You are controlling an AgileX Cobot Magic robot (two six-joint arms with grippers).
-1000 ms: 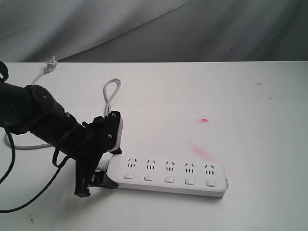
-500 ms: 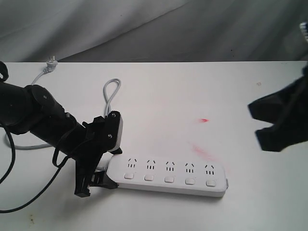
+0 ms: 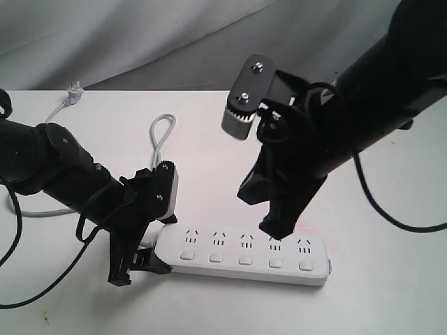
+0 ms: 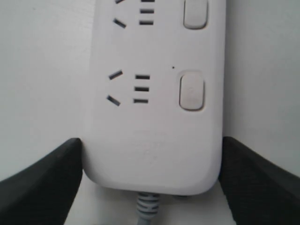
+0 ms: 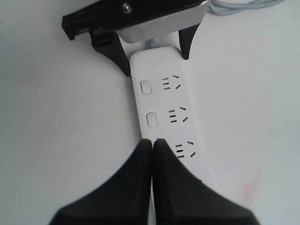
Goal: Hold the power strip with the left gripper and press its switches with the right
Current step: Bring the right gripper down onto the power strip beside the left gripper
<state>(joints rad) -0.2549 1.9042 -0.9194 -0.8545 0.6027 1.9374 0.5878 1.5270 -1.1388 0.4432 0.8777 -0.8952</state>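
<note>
The power strip [image 3: 241, 252], a long white bar with rounded ends, lies flat on the counter [image 3: 363, 307]. It has five socket sets in a row, and its switches [image 3: 245, 260], five small square buttons, run along the near edge. The left gripper [image 3: 162, 243] straddles the cord end, with its black jaws against both long sides. The right gripper [image 3: 276, 227], jaws pressed together, points down over the middle sockets.

Black left pincer [image 3: 155, 241], thin black cable [image 3: 28, 299], black right pincer [image 3: 279, 227], glossy arm [image 3: 391, 77], grey two-screw pad [image 3: 246, 94]
</note>
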